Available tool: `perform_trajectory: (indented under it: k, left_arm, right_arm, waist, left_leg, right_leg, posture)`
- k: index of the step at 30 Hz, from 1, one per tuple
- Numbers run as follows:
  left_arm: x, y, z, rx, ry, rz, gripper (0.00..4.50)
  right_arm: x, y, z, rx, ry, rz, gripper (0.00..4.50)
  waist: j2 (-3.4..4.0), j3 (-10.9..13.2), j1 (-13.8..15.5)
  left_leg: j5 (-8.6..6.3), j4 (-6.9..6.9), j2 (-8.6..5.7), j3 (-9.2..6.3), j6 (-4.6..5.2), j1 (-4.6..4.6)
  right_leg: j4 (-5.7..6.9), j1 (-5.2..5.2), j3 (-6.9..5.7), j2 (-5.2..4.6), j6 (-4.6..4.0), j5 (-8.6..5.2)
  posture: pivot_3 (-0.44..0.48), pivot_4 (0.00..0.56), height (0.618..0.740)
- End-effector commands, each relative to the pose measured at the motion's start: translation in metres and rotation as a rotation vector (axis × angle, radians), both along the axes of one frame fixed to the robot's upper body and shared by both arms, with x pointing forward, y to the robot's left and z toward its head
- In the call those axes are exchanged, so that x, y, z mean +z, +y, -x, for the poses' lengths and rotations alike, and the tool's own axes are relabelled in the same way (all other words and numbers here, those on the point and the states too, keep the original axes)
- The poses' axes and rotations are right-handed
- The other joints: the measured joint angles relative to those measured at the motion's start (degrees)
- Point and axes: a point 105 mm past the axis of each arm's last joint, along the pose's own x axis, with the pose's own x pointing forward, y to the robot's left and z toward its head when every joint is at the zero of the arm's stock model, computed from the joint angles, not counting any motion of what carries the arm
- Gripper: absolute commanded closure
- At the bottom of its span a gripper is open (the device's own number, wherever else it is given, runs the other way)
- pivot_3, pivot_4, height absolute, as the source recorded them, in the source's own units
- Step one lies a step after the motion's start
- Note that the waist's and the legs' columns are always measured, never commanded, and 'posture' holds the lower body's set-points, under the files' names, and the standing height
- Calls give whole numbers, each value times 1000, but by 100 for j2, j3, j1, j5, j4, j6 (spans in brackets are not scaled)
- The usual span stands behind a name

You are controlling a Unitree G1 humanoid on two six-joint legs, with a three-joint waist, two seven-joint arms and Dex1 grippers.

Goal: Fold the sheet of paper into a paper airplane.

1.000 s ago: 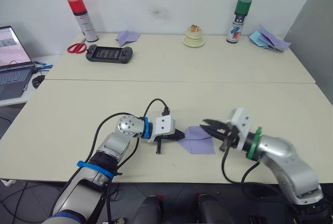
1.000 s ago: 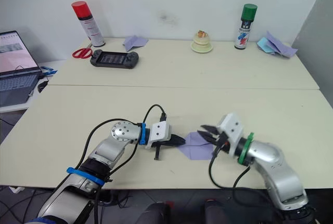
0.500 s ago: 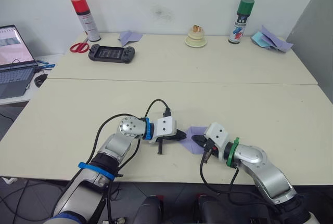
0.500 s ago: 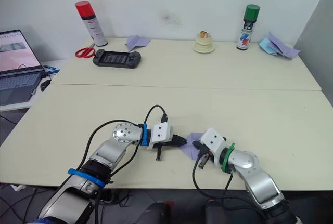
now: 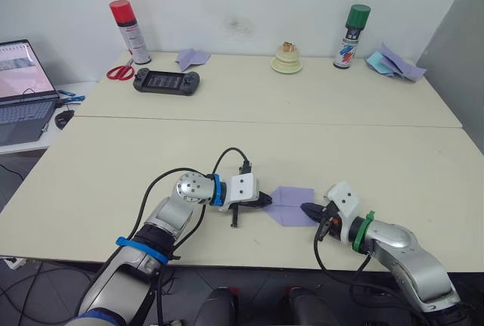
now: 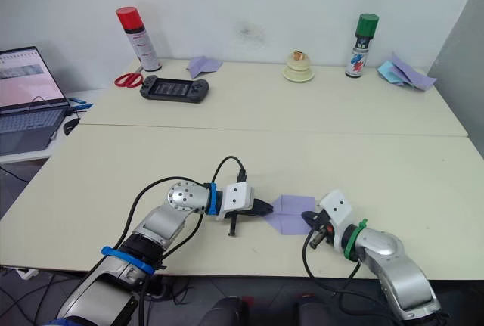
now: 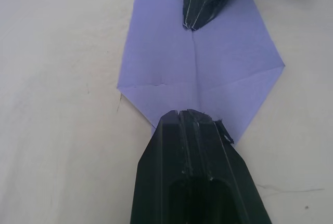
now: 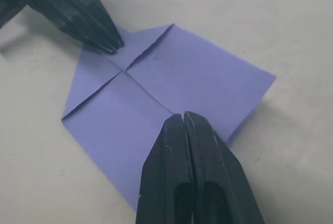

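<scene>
Two cream tables (image 5: 227, 144) sit end to end against a white wall, and we see the sheet of paper (image 5: 291, 205) lying flat near the near edge of the closer table, partly folded: two corner flaps meet at a point toward the left, with a centre crease running left to right. We see the left gripper (image 5: 266, 200) with its two black fingers pressed together, nothing between them, tips resting on the pointed left end of the sheet. We see the right gripper (image 5: 308, 209) also with fingers pressed together, tips down on the right end of the sheet along the crease, holding nothing. In the left wrist view the paper (image 7: 197, 73) lies between the two sets of tips, the right gripper's fingers (image 7: 208, 0) touching its opposite edge. In the right wrist view the flaps meet just beside the left gripper's fingertips (image 8: 101, 34). On the far table we note a red-capped spray can (image 5: 130, 31) at far left, red scissors (image 5: 119, 72) beside it, a black game console (image 5: 166, 80), and a small lavender paper dart (image 5: 191, 57) just behind the console. Farther right stand a small cream dish (image 5: 286, 60) with something in it, a green-capped spray can (image 5: 350, 26), and a pile of lavender and blue papers (image 5: 395, 63) at far right. We see a laptop (image 5: 23, 91) open on a separate desk at left.
</scene>
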Motion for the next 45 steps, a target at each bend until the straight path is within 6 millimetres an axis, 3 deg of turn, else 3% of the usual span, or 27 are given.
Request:
perform_trajectory:
  k: [1,4,12,16,20,26,32,37,45]
  left_arm:
    - [-31,9,11,-4,84,-108,4500]
    - [-31,7,12,-9,83,-106,4500]
    - [-25,-1,9,-18,55,-82,4500]
    - [-12,-13,5,-12,25,-24,4500]
    - [1,-27,3,-18,7,36,4500]
    - [-4,-33,2,-18,18,29,4500]
    - [-16,-8,-6,88,78,26,4500]
    - [-30,17,4,142,161,13,4500]
    - [-52,33,12,186,211,-51,4500]
  right_arm:
    - [33,-10,0,-17,-139,-80,4457]
    - [39,-3,3,21,-165,-91,4457]
    - [19,18,-8,61,-151,-6,4457]
    - [-3,15,-7,76,-93,71,4457]
    - [-13,12,-5,83,-61,101,4457]
    - [-15,18,-1,108,-42,106,4457]
    - [-16,22,2,124,-35,107,4457]
    - [-19,22,2,130,-25,115,4457]
    - [-19,16,-3,86,-22,129,4457]
  waist:
    - [0,0,4]
    - [5,-2,-6]
    - [6,-1,23]
    - [6,1,107]
    - [4,2,115]
    - [0,5,102]
    - [0,4,97]
    - [-2,1,3]
    - [-5,-8,-36]
  left_leg:
    - [0,0,0,-1,0,0]
    - [0,-10,5,-1,0,3]
    - [0,-13,2,1,0,2]
    - [0,-13,1,-1,0,-1]
    - [0,-13,0,0,0,-4]
    - [0,-19,5,0,0,-4]
    - [0,-22,8,1,0,1]
    - [0,-33,14,-1,0,8]
    - [1,-49,14,1,0,25]
  right_leg:
    - [0,0,-1,0,0,0]
    - [1,-2,-2,1,0,0]
    - [-1,-3,-2,2,0,0]
    - [-4,-5,-3,1,0,-1]
    - [-4,-7,-2,1,0,-1]
    - [-4,-11,-4,4,0,-1]
    - [-4,-9,-3,5,0,-1]
    - [-4,-9,-3,8,-3,-2]
    - [-4,-2,0,8,-6,-4]
  posture:
    - [0,150,722]
    - [0,150,722]
    - [0,150,722]
    - [0,150,722]
    - [0,150,722]
    - [0,150,722]
    - [0,150,722]
    - [0,150,722]
    - [0,150,722]
